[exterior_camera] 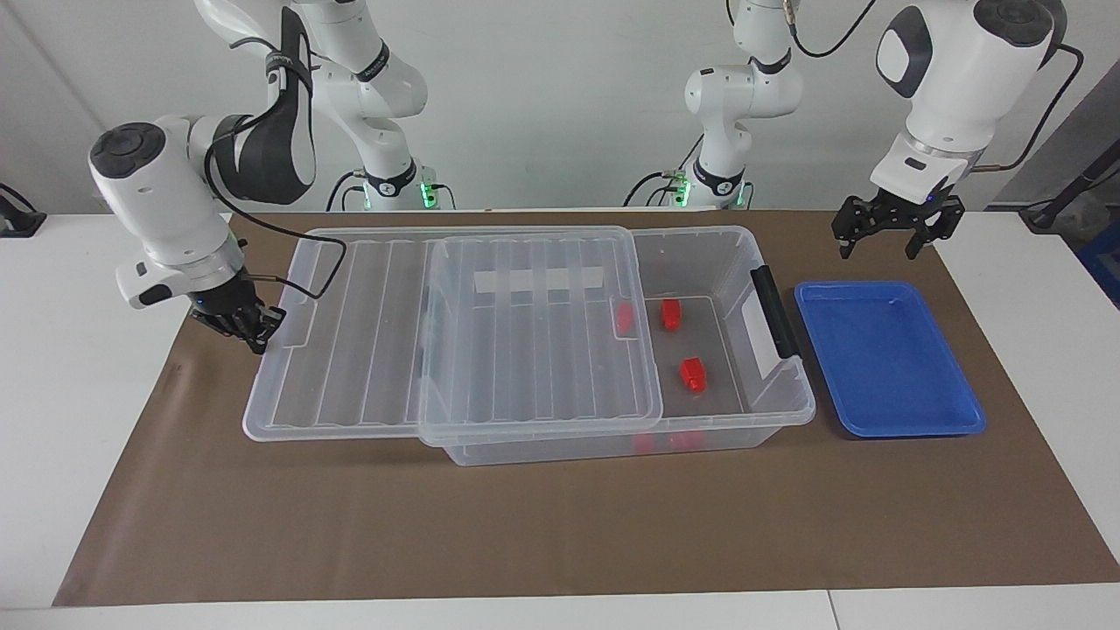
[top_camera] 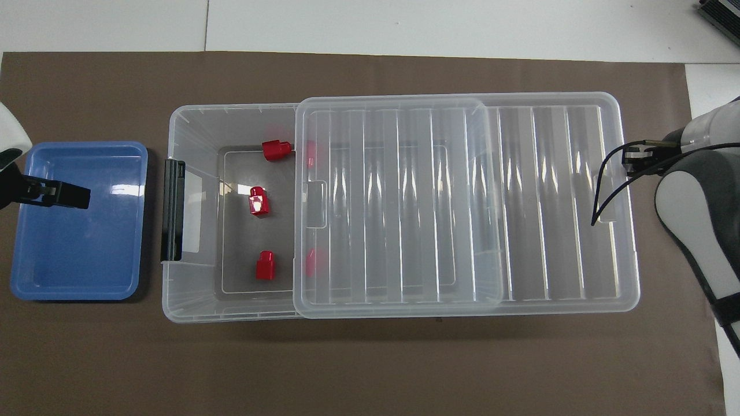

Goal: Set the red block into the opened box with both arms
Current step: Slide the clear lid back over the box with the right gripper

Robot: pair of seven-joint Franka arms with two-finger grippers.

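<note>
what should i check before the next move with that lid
1. Red blocks in the box: ok, three lie in its uncovered part, and more show through the lid.
2. No block left in the blue tray: ok.
3. Lid covers the box: not ok, the part toward the left arm's end is uncovered.
4. Right gripper ready to push: shut, at the lid's end; contact cannot tell.
5. Left gripper out of the lid's path: ok, open, over the tray.
6. Right arm's cable clear of the lid: not ok, it loops over it.
</note>
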